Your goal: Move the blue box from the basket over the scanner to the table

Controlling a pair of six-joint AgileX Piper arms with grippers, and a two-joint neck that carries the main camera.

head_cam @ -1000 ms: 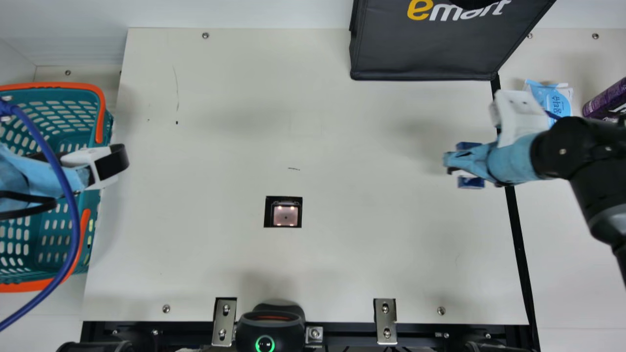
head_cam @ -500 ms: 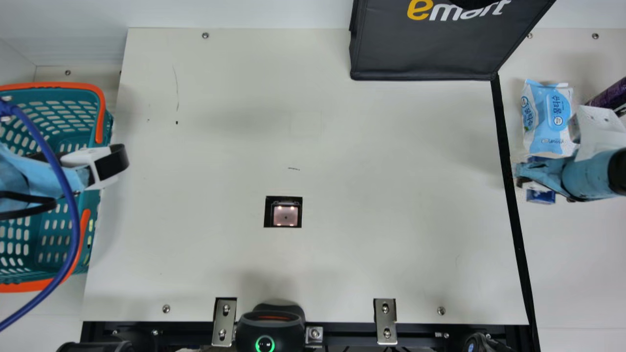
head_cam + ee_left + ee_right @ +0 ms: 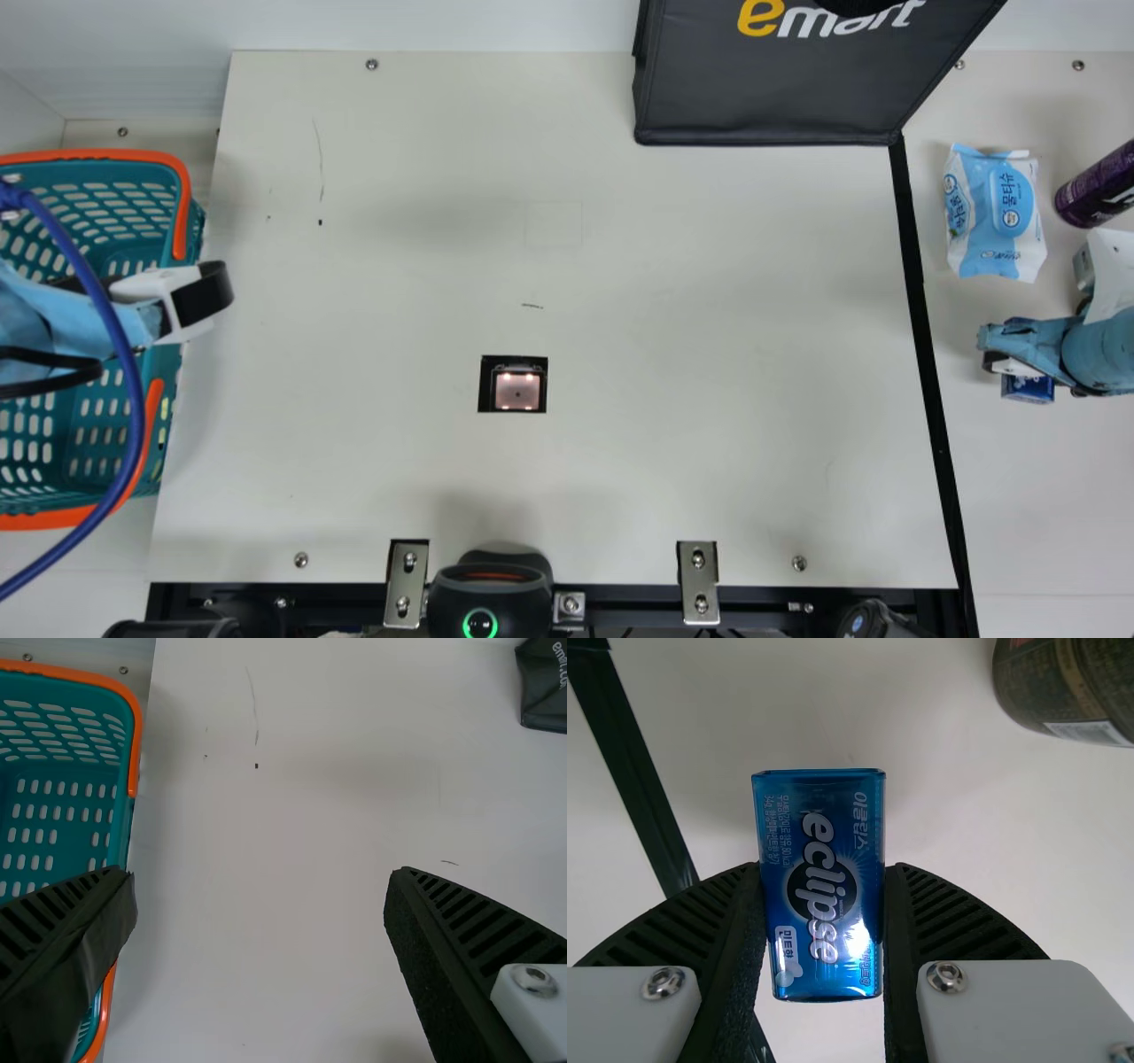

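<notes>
Pale walls [image 3: 443, 25] edge the cream table [image 3: 673, 425]; right gripper [image 3: 994, 350] pinches blue box [image 3: 819, 877]; left gripper [image 3: 213, 288] gapes.

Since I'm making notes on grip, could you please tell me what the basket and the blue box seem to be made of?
The basket looks like semi-gloss moulded plastic, judging by its evenly slotted walls. The blue box looks smooth and glossy, with a bright glare spot; perhaps metal or plastic, I can't tell which.

The right gripper [image 3: 994, 350] holds the blue box [image 3: 1029, 391] at three o'clock.
At nine, the left gripper [image 3: 215, 291] hangs over the teal basket [image 3: 115, 155]; the scanner [image 3: 517, 391] lies toward seven, a black bag [image 3: 771, 97] at one.
</notes>
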